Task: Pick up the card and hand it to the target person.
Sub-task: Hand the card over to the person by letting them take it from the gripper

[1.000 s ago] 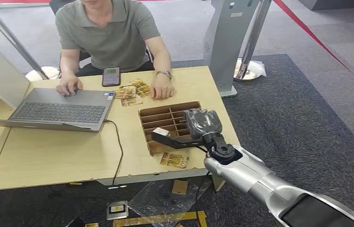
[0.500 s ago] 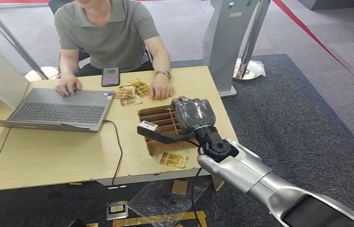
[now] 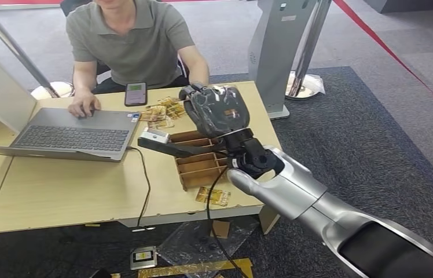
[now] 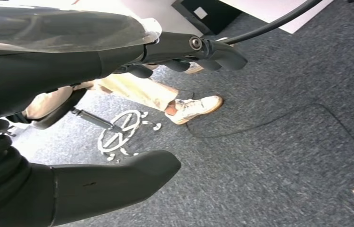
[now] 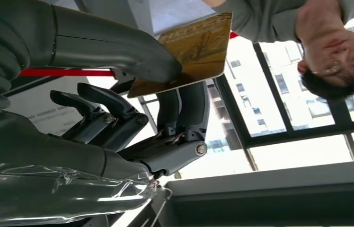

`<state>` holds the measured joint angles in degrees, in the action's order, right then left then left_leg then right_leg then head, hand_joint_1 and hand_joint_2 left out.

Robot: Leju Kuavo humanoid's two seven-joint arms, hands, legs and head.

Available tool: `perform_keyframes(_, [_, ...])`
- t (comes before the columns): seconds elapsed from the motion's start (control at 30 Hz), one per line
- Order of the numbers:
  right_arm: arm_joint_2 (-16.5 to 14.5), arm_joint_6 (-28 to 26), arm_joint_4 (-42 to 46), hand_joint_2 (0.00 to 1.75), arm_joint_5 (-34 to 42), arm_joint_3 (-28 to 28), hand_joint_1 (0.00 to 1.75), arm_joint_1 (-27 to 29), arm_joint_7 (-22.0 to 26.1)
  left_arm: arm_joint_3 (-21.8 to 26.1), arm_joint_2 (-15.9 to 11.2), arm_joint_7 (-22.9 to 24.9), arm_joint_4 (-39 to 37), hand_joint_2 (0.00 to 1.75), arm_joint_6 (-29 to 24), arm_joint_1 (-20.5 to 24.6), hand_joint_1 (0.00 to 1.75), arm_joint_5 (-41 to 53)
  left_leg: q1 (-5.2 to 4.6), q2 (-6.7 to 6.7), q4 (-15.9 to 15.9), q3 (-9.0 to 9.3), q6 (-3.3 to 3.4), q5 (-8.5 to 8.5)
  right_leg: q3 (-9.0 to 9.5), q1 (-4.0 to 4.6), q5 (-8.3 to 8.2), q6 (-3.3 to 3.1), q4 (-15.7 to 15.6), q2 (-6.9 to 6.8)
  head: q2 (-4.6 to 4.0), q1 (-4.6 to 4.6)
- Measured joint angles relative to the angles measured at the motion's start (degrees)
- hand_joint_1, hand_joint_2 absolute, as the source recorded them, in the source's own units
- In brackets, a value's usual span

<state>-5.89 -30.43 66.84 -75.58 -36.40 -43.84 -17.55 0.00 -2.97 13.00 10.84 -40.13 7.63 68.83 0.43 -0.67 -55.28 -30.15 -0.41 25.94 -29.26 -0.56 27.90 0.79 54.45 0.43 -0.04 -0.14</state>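
here, the robot's right hand (image 3: 214,110) was raised over the wooden table (image 3: 58,185), its thumb and fingers (image 5: 184,109) pinching a card (image 5: 189,49) by one edge. the card looked thin, flat and golden-brown, with a faint printed picture; its lettering was too blurred to read. it was held up toward the person (image 3: 130,40) in a grey polo shirt seated across the table. below the arm stood a divided wooden tray (image 3: 202,165), with another gold card (image 3: 214,197) lying near the table's edge. the left hand (image 4: 71,118) hung over grey carpet, fingers apart, holding nothing.
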Motion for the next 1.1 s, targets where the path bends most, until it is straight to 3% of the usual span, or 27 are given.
perform_keyframes(0.17, [-2.72,-5.06,-11.85,1.75,-0.92,-0.92,1.75,-4.32,1.88,0.00,0.30,-0.54,0.11,1.75,0.00,0.02,0.00,-0.01,0.01,-0.02,0.00,-0.01,-0.02,-0.01,0.00,0.00,0.00,-0.01,0.01,-0.02,0.00,-0.07])
perform_keyframes(0.57, [-6.82,-5.68,-28.38,1.75,-3.28,-2.39,1.75,-9.01,1.11,0.00,0.76,3.20,0.31,1.75,0.00,-0.04,0.00,0.57,0.01,-0.02,0.00,-0.02,-0.02,-0.01,-0.03,0.00,0.01,-0.01,0.00,-0.01,0.00,-0.03])
perform_keyframes(0.6, [-7.05,-5.67,-28.97,1.75,-3.46,-2.48,1.45,-9.25,0.93,0.00,0.79,3.21,0.31,1.75,0.00,-0.05,0.00,0.60,0.01,-0.02,0.00,-0.02,-0.02,-0.01,-0.03,0.00,0.01,-0.01,0.00,-0.01,0.00,-0.03])
perform_keyframes(0.7, [-7.75,-5.64,-30.87,1.75,-4.37,-2.74,0.14,-9.96,-0.04,0.00,0.84,3.21,0.31,1.75,-0.01,-0.06,0.00,0.71,0.01,-0.02,0.00,-0.01,-0.02,-0.01,-0.02,0.00,0.01,-0.01,0.00,-0.01,0.00,-0.03])
perform_keyframes(0.73, [-7.91,-5.64,-31.43,1.75,-4.74,-2.81,0.00,-10.12,-0.48,0.00,0.86,3.21,0.31,1.75,-0.01,-0.06,0.00,0.78,0.01,-0.02,0.00,-0.01,-0.02,-0.01,-0.02,0.00,0.01,-0.01,0.00,0.00,0.00,-0.04])
perform_keyframes(1.1, [-8.95,-3.10,-33.56,1.75,-7.39,-3.03,0.00,-10.85,-5.16,0.00,1.27,8.53,0.78,1.75,-0.01,-0.24,0.00,1.77,0.01,0.00,0.00,-0.01,-0.02,-0.01,-0.03,0.00,0.00,0.00,0.01,0.00,0.00,-0.01])
